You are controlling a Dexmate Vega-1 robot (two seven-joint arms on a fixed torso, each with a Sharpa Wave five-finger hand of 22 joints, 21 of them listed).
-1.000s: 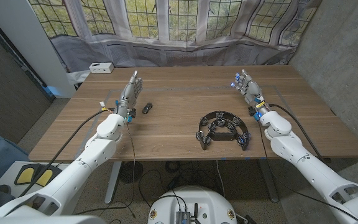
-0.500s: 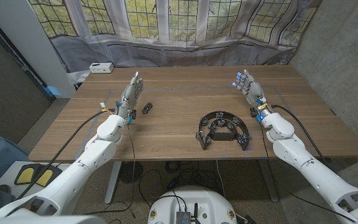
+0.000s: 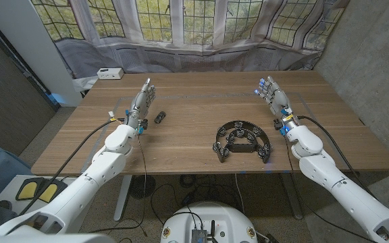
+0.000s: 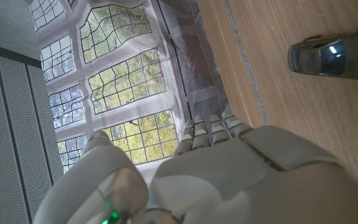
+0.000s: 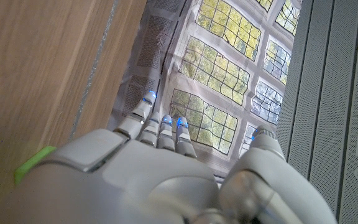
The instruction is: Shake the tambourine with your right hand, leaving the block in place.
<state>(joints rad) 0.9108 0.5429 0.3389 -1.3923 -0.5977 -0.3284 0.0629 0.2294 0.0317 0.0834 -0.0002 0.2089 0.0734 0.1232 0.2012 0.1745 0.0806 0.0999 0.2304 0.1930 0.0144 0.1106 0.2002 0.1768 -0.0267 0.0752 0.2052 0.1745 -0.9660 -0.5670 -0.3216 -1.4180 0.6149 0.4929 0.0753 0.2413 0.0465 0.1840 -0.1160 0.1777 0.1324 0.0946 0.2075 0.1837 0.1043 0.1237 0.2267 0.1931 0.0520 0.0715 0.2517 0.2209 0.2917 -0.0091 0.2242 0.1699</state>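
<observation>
Head view: your right hand (image 3: pixel 273 94) and left hand (image 3: pixel 142 99) are standing open, holding nothing; tambourine (image 3: pixel 242 140) and block (image 3: pixel 159 117) are bearing no readable writing.

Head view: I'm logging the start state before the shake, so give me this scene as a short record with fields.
tambourine: black tambourine lying on the wooden table, near its front edge
block: small dark block on the table, just right of the left hand
left hand: left hand empty, fingers apart
right hand: right hand empty, fingers apart, behind and right of the tambourine, not touching
progress: tambourine not yet grasped
</observation>
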